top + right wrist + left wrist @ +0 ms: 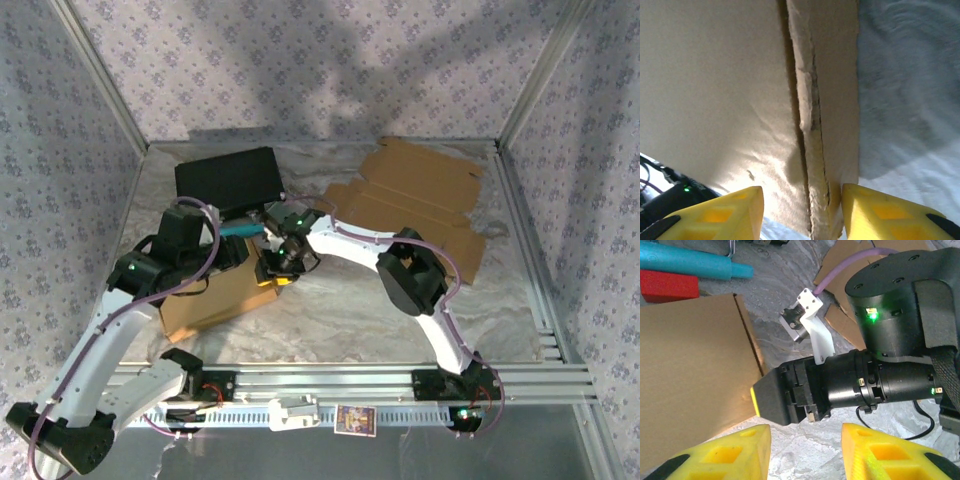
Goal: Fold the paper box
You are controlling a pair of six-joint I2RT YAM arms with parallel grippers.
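Now, paper box [715, 75] edge inside right claw [801, 210], left claw [806, 450] just beside.

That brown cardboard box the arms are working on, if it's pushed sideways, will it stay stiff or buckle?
The cardboard box likely buckles somewhat: its edge at the right tool looks thin, layered and ragged. Probably light and sitting low, it would likely slide on the table rather than tip.

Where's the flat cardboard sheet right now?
Top view: the flat cardboard sheet lies at the far right of the table, behind the right arm and right of the black box.
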